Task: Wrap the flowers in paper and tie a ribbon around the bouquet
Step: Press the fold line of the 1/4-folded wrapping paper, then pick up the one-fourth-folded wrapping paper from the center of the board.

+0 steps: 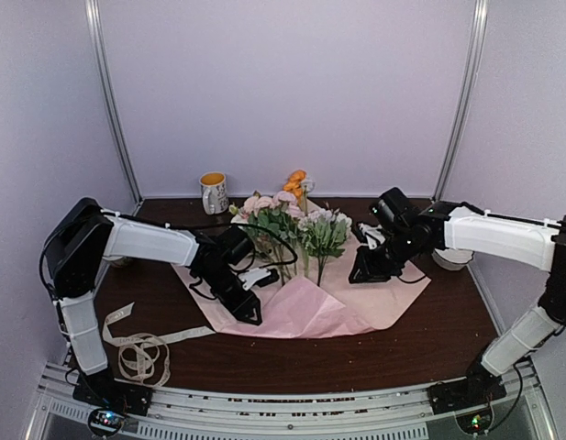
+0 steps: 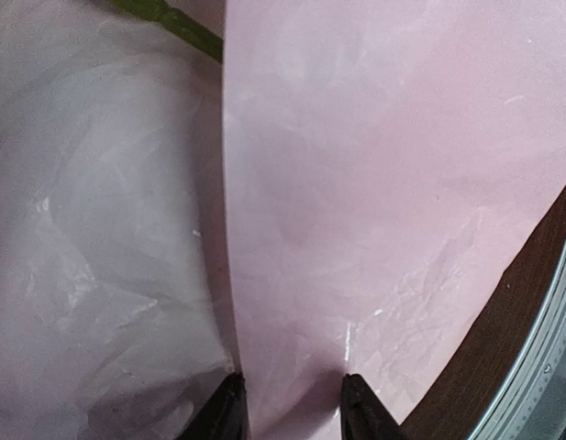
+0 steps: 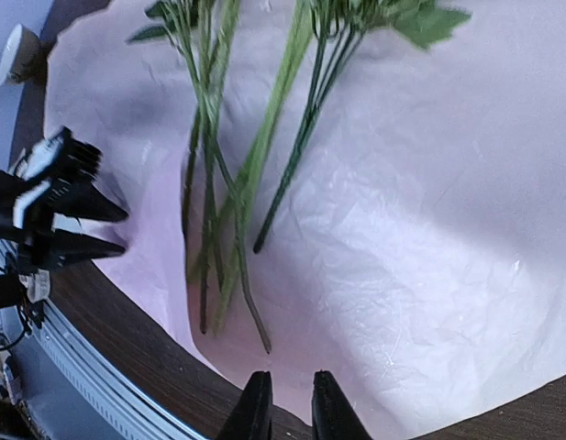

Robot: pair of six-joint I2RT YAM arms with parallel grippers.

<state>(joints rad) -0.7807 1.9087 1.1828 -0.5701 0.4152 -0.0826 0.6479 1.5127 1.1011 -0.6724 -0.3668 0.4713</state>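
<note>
Left gripper, jaws apart, straddles a raised fold of the paper; right gripper, barely parted, hangs at the paper's edge.

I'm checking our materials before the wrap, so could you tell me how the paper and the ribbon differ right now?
The paper is a broad pale pink sheet; the ribbon is a narrow cream strip. The paper lies spread mid-table under the flowers; the ribbon lies in loose loops near the left front edge, carrying nothing. Both rest on the dark table.
</note>
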